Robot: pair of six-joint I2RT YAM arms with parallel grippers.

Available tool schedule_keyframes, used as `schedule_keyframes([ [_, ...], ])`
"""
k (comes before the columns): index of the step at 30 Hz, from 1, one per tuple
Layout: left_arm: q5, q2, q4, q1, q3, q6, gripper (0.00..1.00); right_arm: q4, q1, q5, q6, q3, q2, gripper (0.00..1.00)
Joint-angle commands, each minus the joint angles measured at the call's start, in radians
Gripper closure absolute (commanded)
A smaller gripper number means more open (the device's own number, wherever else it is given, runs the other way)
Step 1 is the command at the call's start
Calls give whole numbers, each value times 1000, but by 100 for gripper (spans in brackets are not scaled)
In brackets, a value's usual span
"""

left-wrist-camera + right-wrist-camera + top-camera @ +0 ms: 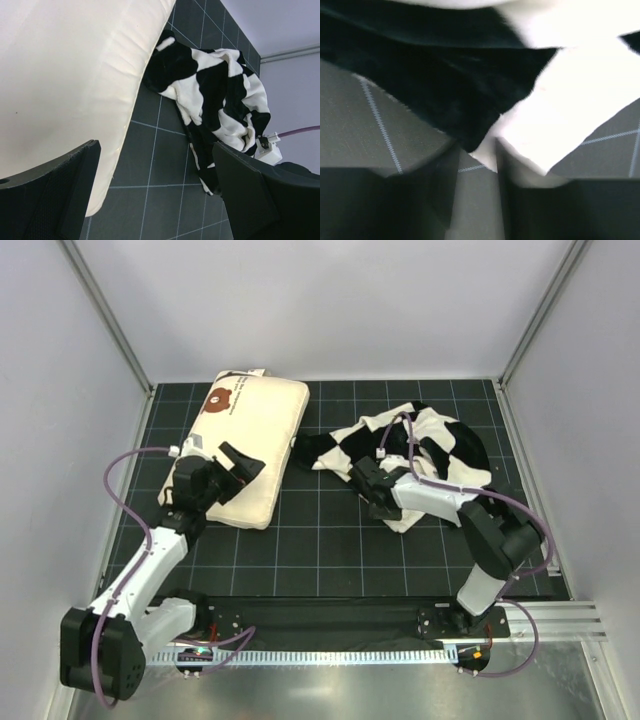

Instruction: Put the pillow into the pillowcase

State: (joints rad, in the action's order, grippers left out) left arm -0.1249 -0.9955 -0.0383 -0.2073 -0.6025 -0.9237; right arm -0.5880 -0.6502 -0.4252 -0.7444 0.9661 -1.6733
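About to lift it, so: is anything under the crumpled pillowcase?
Only the grid mat shows around the pillowcase edges; the pillow lies beside it, not beneath. The bunched folds hide whatever is under its middle.

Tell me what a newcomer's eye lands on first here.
The black-and-white checked pillowcase lies crumpled on the right of the dark grid mat. Left of it lies the cream pillow, a brown bear mark at its far end. The left gripper hangs open over the pillow's near end; the right gripper is at the pillowcase's near edge.
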Motion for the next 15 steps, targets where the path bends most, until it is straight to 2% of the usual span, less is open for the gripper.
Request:
schedule_keyframes([
  [1,13,38,-44,-4,-40,31,0,-163,-96,-141,-104,68,-109,78],
  [3,13,44,-54,-4,-40,32,0,-165,-137,-133,-102,86,-118,92],
  [5,11,52,-72,-4,-43,37,0,-145,-209,-115,-81,102,-105,96],
  [12,15,77,-118,-6,-62,57,0,-95,-488,-67,42,192,3,96],
  [15,11,75,-120,-10,-63,57,0,-37,-572,33,123,221,64,96],
])
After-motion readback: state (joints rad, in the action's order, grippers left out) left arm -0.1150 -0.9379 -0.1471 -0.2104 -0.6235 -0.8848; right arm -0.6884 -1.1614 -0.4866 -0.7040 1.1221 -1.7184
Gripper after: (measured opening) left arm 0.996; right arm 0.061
